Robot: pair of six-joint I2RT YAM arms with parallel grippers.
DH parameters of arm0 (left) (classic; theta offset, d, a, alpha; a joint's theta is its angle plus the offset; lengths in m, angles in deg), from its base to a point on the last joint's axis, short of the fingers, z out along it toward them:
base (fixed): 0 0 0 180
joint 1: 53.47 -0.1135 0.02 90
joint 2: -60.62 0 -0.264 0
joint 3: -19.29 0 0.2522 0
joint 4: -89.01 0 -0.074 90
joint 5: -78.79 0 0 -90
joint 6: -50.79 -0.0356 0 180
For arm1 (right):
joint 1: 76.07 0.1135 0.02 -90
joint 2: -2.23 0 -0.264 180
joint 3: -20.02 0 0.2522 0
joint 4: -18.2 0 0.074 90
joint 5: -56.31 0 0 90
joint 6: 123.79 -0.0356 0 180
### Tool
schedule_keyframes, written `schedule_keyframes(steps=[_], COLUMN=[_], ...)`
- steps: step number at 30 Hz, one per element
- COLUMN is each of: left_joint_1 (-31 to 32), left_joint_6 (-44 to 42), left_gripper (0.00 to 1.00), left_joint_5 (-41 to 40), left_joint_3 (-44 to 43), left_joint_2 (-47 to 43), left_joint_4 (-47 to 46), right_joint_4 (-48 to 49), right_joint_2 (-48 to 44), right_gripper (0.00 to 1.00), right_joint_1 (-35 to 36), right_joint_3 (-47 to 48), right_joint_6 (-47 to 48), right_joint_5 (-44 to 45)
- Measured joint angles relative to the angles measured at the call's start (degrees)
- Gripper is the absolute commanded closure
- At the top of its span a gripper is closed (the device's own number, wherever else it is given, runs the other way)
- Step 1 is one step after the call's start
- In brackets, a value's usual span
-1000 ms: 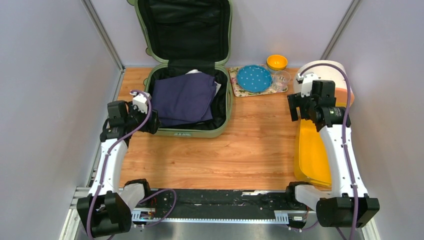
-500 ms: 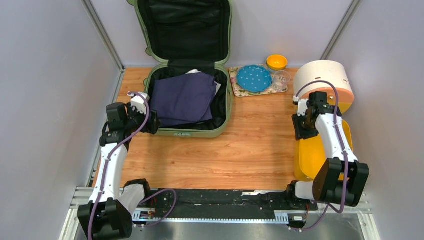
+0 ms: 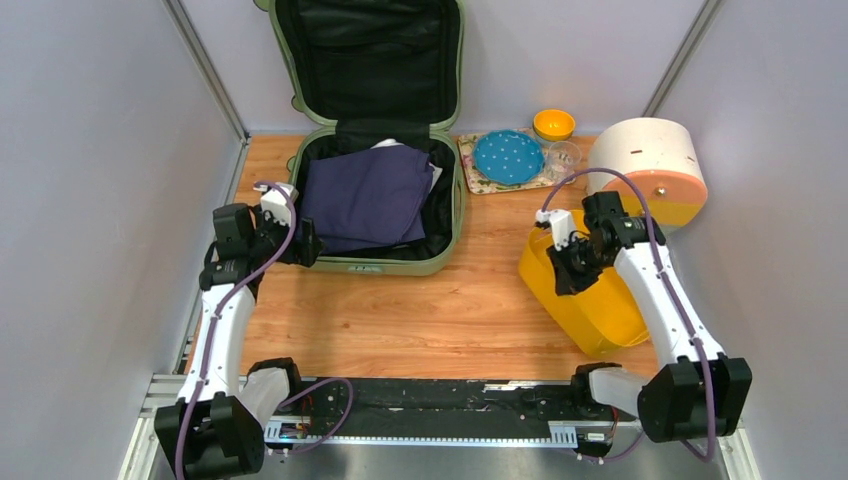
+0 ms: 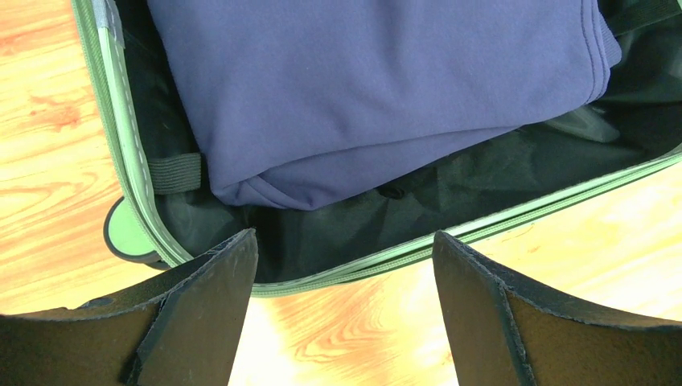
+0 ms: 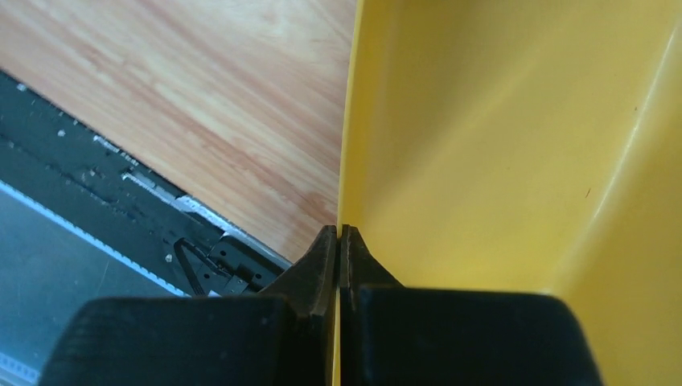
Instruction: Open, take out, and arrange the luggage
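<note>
The sage-green luggage lies open at the back of the table, its black-lined lid leaning on the wall. A folded navy garment fills the lower half. My left gripper hovers open at the luggage's front-left corner. In the left wrist view its fingers straddle the green rim below the navy garment, gripping nothing. My right gripper is shut on the rim of the yellow tray, right of the luggage. The right wrist view shows the jaws pinching the thin yellow wall.
A round cream-and-orange box stands at the back right. Beside the luggage, a floral mat carries a blue dotted plate, with an orange bowl and a clear glass nearby. Grey walls close both sides. A black rail runs along the near edge.
My right gripper came down from beside the round box, shut on the yellow tray's rim and dragged the tray left toward the table's middle. The left arm barely moved.
</note>
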State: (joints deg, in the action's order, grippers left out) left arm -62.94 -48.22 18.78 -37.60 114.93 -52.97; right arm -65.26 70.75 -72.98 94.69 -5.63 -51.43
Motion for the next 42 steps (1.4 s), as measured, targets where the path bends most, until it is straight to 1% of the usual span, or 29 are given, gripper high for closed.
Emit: schedule_keyframes(steps=[4,7,8,11,12,13,16,18,19,21,22,23,25,28,32,34,37,40,42], left_joint_1=[0.0,0.0,0.0,0.0,0.0,0.0,0.02,0.13,0.35,1.14,1.66,2.16,4.11,7.28,11.08,12.55,15.82,18.27,19.91], left_joint_6=[0.04,0.11,0.17,0.83,1.11,1.46,2.49,2.8,2.86,2.73,2.36,2.03,0.04,-3.8,-11.41,-15.74,-23.98,-29.35,-32.44], left_gripper=[0.12,0.12,0.13,0.14,0.15,0.16,0.18,0.19,0.19,0.19,0.19,0.19,0.18,0.18,0.19,0.19,0.19,0.19,0.17], left_joint_5=[-0.02,-0.04,-0.04,-0.02,0.0,0.15,0.98,1.51,1.7,2.29,2.69,3.02,3.96,6.69,11.08,12.09,12.61,12.52,12.13], left_joint_3=[-0.83,-1.73,-2.19,-3.45,-3.69,-3.96,-4.13,-4.22,-4.42,-5.4,-6.1,-6.6,-7.69,-8.26,-8.59,-8.61,-8.46,-7.5,-6.4], left_joint_2=[0.48,0.74,0.96,1.99,2.32,2.73,4.07,5.18,6.05,8.07,9.29,10.08,11.85,13.66,17.33,19.06,21.53,23.21,24.37], left_joint_4=[0.02,0.13,0.22,0.22,0.17,0.13,-0.44,-0.94,-1.27,-1.46,-1.75,-1.95,-2.54,-3.96,-6.36,-7.1,-8.68,-11.96,-15.02], right_joint_4=[-1.9,-2.67,-2.75,-2.82,-2.62,-1.79,1.11,3.19,3.96,5.51,5.86,5.99,6.75,7.28,8.2,8.79,11.15,13.68,15.54], right_joint_2=[-1.51,-3.06,-3.48,-5.66,-5.9,-5.97,-4.17,-1.66,-0.15,3.19,4.76,5.81,8.13,8.55,5.46,4.04,3.48,5.25,7.39], right_gripper=[1.0,1.0,1.0,1.0,1.0,1.0,1.0,1.0,0.87,0.63,0.47,0.39,0.27,0.23,0.23,0.23,0.23,0.24,0.24], right_joint_1=[7.41,16.46,18.49,29.07,30.97,34.91,42.29,45.42,46.4,47.41,47.58,47.71,48.0,47.95,46.16,43.82,38.32,33.29,30.36], right_joint_3=[0.09,0.04,0.0,-0.17,-0.26,-0.59,-1.75,-2.03,-2.03,-1.97,-1.81,-1.66,-0.59,1.6,5.05,7.15,11.47,15.15,17.16], right_joint_6=[2.86,4.94,5.31,6.49,6.62,6.62,5.6,5.07,5.05,5.05,5.05,4.81,4.98,5.16,3.89,2.29,-2.12,-6.95,-10.16], right_joint_5=[-2.86,-3.34,-3.61,-4.74,-4.96,-5.35,-6.14,-6.34,-6.4,-6.82,-7.56,-7.91,-8.66,-8.94,-10.21,-10.93,-11.89,-12.44,-12.68])
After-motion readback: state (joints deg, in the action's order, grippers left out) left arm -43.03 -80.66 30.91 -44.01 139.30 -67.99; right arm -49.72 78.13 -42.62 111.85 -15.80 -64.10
